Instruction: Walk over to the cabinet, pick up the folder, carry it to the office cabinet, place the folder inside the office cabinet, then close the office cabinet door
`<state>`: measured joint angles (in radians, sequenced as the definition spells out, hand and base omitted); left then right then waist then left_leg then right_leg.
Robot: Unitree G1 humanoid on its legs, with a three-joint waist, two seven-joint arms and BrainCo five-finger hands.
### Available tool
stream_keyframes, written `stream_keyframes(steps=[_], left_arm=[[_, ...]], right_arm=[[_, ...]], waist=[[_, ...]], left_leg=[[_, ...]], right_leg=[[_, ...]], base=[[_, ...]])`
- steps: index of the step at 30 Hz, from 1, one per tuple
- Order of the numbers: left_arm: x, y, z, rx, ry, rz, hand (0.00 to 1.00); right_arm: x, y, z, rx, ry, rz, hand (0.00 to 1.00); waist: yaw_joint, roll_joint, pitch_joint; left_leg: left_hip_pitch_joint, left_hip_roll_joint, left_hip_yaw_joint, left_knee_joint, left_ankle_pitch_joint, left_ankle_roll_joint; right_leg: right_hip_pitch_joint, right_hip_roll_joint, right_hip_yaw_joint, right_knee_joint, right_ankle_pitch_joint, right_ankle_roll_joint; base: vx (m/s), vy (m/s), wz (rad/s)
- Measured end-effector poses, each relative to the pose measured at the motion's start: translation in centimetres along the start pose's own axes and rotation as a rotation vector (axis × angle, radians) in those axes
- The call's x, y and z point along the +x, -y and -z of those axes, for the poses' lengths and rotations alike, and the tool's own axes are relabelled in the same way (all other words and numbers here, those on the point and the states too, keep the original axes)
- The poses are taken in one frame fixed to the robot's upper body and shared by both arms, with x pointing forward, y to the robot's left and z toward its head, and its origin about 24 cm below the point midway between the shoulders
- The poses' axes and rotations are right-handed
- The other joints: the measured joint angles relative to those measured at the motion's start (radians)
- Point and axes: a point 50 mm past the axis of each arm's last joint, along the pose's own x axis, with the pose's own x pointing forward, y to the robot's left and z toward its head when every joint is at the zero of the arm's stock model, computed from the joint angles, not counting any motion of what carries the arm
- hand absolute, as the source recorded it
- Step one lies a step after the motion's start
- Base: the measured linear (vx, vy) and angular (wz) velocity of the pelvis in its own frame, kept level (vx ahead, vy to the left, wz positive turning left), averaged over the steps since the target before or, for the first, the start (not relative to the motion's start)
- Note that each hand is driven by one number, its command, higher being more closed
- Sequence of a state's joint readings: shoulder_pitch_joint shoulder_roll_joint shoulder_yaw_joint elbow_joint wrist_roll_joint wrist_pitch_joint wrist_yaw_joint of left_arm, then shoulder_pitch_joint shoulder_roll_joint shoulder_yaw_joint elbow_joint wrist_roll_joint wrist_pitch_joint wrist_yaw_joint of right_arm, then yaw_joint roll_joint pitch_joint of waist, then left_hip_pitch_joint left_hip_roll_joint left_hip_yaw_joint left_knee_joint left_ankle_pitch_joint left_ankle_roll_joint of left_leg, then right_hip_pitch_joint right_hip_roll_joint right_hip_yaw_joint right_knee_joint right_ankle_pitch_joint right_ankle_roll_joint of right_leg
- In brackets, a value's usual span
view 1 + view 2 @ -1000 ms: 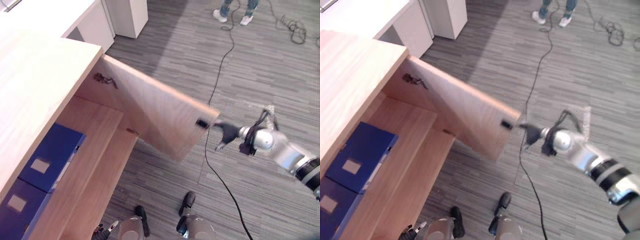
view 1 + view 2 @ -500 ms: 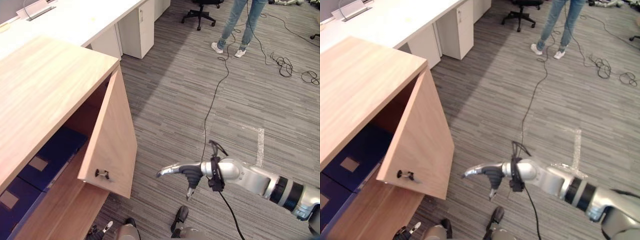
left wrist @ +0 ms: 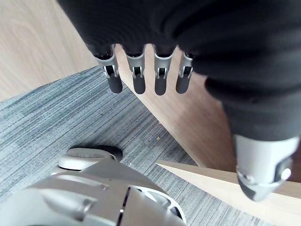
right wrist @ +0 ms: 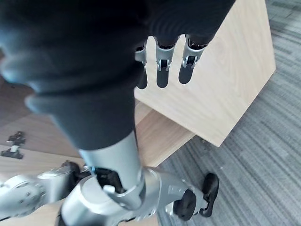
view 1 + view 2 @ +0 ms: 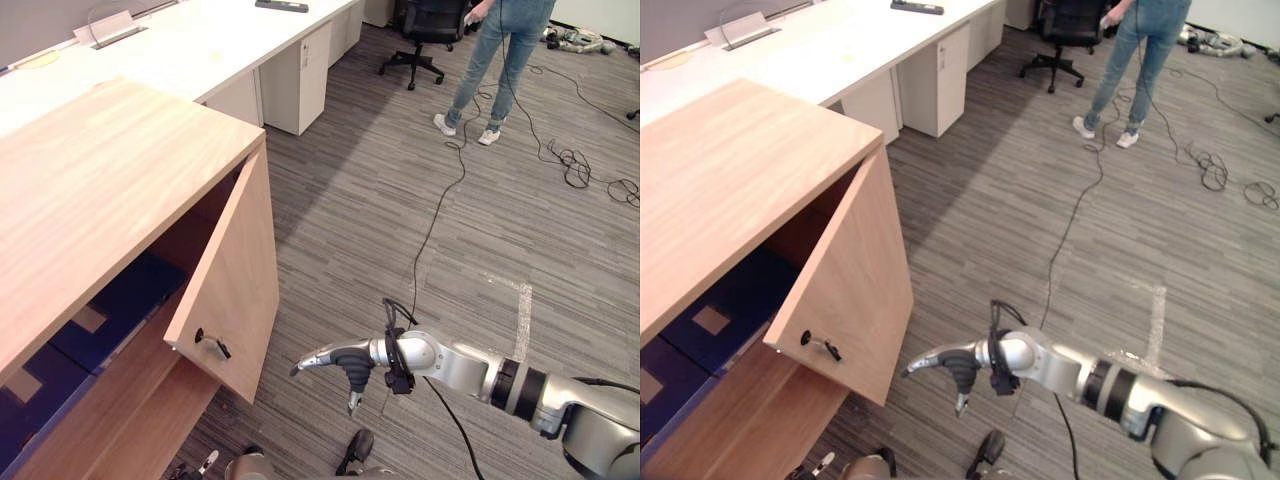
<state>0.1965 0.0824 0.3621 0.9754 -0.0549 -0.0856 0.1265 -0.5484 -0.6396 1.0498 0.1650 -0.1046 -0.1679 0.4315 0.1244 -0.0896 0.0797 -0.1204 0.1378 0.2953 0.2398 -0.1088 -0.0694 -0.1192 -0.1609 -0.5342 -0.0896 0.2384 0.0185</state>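
The wooden office cabinet [image 5: 110, 190] stands at my left with its door [image 5: 235, 290] partway open, black handle [image 5: 212, 343] on the outer face. Blue folders [image 5: 125, 300] lie on the shelf inside, partly hidden behind the door. My right hand [image 5: 345, 358] hovers low over the floor to the right of the door's free edge, open, fingers straight and pointing at the door, apart from it. In the right wrist view those fingers [image 4: 162, 68] aim at the door's outer face [image 4: 225, 89]. My left hand [image 3: 135, 80] hangs open beside a wooden cabinet panel [image 3: 188, 127], holding nothing.
A long white desk [image 5: 200, 45] with a white drawer unit [image 5: 300, 80] runs behind the cabinet. A person in jeans [image 5: 500, 60] stands at the back by an office chair [image 5: 425, 30]. Loose cables [image 5: 590, 170] and a white tape mark [image 5: 522, 305] lie on the grey floor.
The door has swung from wide open to partway shut. My right hand followed it leftward, and now sits off the door. The camera has tilted up.
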Motion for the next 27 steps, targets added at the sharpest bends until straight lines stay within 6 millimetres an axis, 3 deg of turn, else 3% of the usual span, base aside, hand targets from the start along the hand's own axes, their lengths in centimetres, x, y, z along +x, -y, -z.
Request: stream_keyframes(steps=[5, 8, 10, 12, 14, 15, 16, 17, 19, 20, 22, 23, 24, 27], left_arm=[[0.1, 0.6, -0.3, -0.08, -0.001, 0.006, 0.0], [0.0, 0.6, -0.1, -0.078, -0.006, 0.008, 0.0], [0.0, 0.6, 0.1, -0.063, -0.014, 0.012, 0.0], [0.0, 0.5, 0.4, -0.033, -0.026, 0.018, 0.0], [0.1, -0.1, 0.6, -0.008, -0.041, 0.01, 0.0], [0.1, -0.8, 0.9, 0.011, -0.056, -0.003, 0.0], [0.1, -1.2, 0.9, 0.021, -0.06, -0.01, 0.0], [0.2, -1.6, 0.7, 0.031, -0.058, -0.02, 0.0], [0.3, -2.0, 0.3, 0.037, -0.05, -0.028, 0.0], [0.4, -2.1, 0.1, 0.037, -0.048, -0.032, 0.0], [0.6, -2.0, -0.3, 0.035, -0.037, -0.029, 0.0], [0.8, -2.0, -1.0, 0.036, -0.02, -0.029, 0.0], [0.8, -0.9, -1.1, 0.024, -0.023, -0.006, 0.0], [0.6, -0.4, -0.3, -0.004, -0.049, 0.001, 0.0]], right_arm=[[1.1, -0.6, 2.1, 0.117, -0.092, 0.144, 0.0], [0.9, -1.8, 3.6, 0.232, -0.155, 0.258, 0.0], [0.6, -3.3, 4.1, 0.335, -0.18, 0.328, 0.0], [0.6, -5.0, 4.4, 0.41, -0.207, 0.346, 0.0], [1.1, -6.0, 4.1, 0.462, -0.205, 0.368, 0.0], [1.7, -6.3, 3.5, 0.49, -0.184, 0.371, 0.0], [2.1, -6.5, 3.0, 0.506, -0.168, 0.373, 0.0], [2.4, -6.4, 2.7, 0.538, -0.153, 0.399, 0.0], [2.3, -5.9, 2.8, 0.567, -0.151, 0.443, 0.0], [2.2, -5.7, 3.0, 0.574, -0.156, 0.459, 0.0], [1.8, -5.5, 3.4, 0.59, -0.171, 0.494, 0.0], [1.6, -5.3, 3.5, 0.598, -0.174, 0.515, 0.0], [1.3, -5.6, 4.1, 0.626, -0.203, 0.529, 0.0], [1.3, -5.9, 4.2, 0.646, -0.214, 0.527, 0.0]], waist=[[0.006, 0.0, -0.002], [0.008, 0.004, -0.015], [-0.005, 0.008, -0.016], [-0.013, 0.013, -0.025], [-0.028, 0.006, -0.028], [-0.032, 0.003, -0.026], [-0.031, -0.002, -0.029], [-0.032, -0.003, -0.027], [-0.034, -0.002, -0.014], [-0.039, -0.005, -0.006], [-0.052, -0.022, 0.01], [-0.057, -0.057, 0.027], [-0.055, -0.047, 0.036], [-0.058, -0.031, 0.041]], left_leg=[[0.007, -0.039, -0.052, -0.054, 0.042, 0.011], [0.026, -0.072, -0.096, -0.081, 0.048, 0.022], [0.053, -0.117, -0.163, -0.109, 0.05, 0.043], [0.073, -0.147, -0.218, -0.131, 0.059, 0.06], [0.075, -0.162, -0.277, -0.132, 0.069, 0.073], [0.087, -0.161, -0.312, -0.132, 0.078, 0.072], [0.088, -0.157, -0.334, -0.131, 0.083, 0.081], [0.086, -0.146, -0.367, -0.132, 0.087, 0.081], [0.084, -0.131, -0.419, -0.133, 0.094, 0.074], [0.085, -0.127, -0.441, -0.133, 0.096, 0.07], [0.082, -0.138, -0.478, -0.129, 0.097, 0.053], [0.073, -0.17, -0.498, -0.125, 0.091, 0.036], [0.066, -0.159, -0.509, -0.117, 0.084, 0.023], [0.049, -0.103, -0.515, -0.137, 0.088, -0.009]], right_leg=[[0.016, -0.029, -0.054, 0.005, -0.002, 0.002], [0.036, -0.071, -0.099, 0.051, -0.028, 0.025], [0.023, -0.168, -0.131, 0.233, -0.107, 0.042], [-0.012, -0.246, -0.103, 0.411, -0.132, 0.004], [-0.049, -0.276, 0.016, 0.527, -0.114, -0.036], [-0.065, -0.258, 0.115, 0.557, -0.104, -0.054], [-0.064, -0.236, 0.177, 0.563, -0.115, -0.046], [-0.056, -0.187, 0.249, 0.553, -0.18, -0.007], [-0.044, -0.1, 0.327, 0.505, -0.284, 0.017], [-0.035, -0.06, 0.351, 0.467, -0.301, 0.029], [-0.025, -0.007, 0.39, 0.377, -0.297, 0.037], [-0.018, -0.001, 0.421, 0.32, -0.262, 0.058], [-0.018, 0.006, 0.402, 0.322, -0.28, 0.063], [-0.017, 0.065, 0.383, 0.263, -0.276, 0.042]], base=[[0.03, 0.048, 0.35], [0.06, 0.12, 0.5], [0.09, 0.178, 0.7], [0.1, 0.218, 0.88], [0.11, 0.202, 0.99], [0.13, 0.127, 0.84], [0.15, 0.085, 0.86], [0.11, 0.022, 0.68], [0.07, -0.064, 0.73], [0.06, -0.164, 0.87], [0.03, -0.216, 0.73], [-0.01, -0.264, 0.57], [-0.01, -0.242, 0.45], [0.01, -0.176, 0.0]])
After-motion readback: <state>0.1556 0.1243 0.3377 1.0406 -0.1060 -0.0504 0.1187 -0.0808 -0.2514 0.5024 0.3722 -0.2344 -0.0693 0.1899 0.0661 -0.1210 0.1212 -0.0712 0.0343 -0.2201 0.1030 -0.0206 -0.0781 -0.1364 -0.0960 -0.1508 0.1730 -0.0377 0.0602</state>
